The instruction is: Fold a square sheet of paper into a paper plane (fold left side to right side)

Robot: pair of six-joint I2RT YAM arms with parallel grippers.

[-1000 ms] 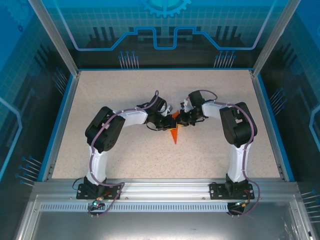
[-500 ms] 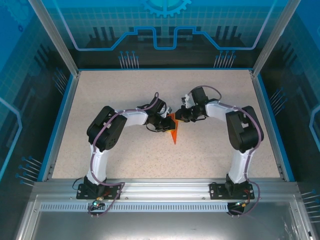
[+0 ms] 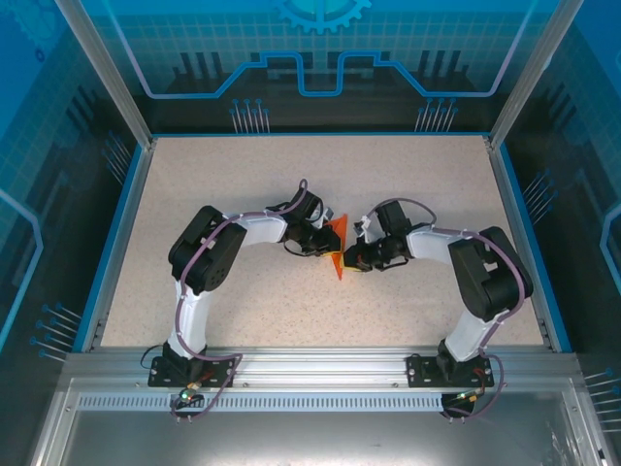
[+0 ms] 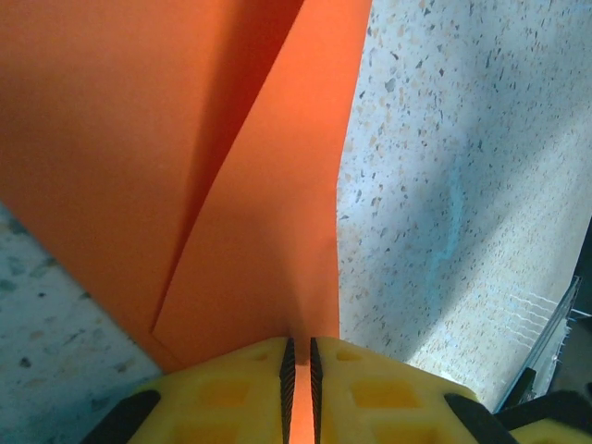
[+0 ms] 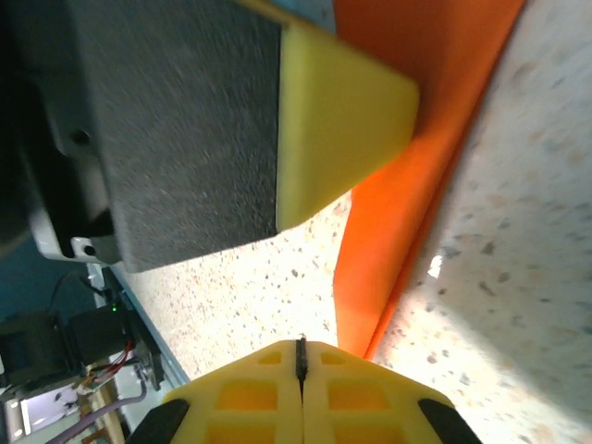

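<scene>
Paper plane, a narrow orange dart with its tip pointing toward the arm bases, sits near the middle of the speckled bench, between the two arms.

The left end effector reaches in from the left and is clenched on the wide far part of the paper. In the left wrist view its yellow fingertips are pressed almost together, with a thin orange edge of the paper plane pinched in the narrow slit between them. From there the paper spreads away from the left end effector. A long diagonal crease runs across it, and one layer overlaps another. Bare bench shows to the right of the paper's straight edge.

The right end effector comes in from the right, just beside the dart's right edge and low to the bench. In the right wrist view its yellow fingertips are clenched flat against each other with nothing between them. This right end effector sits just short of the paper's lower edge; whether it touches cannot be told. Above it, one yellow-tipped, black-padded finger of the left end effector lies against the orange paper.
</scene>
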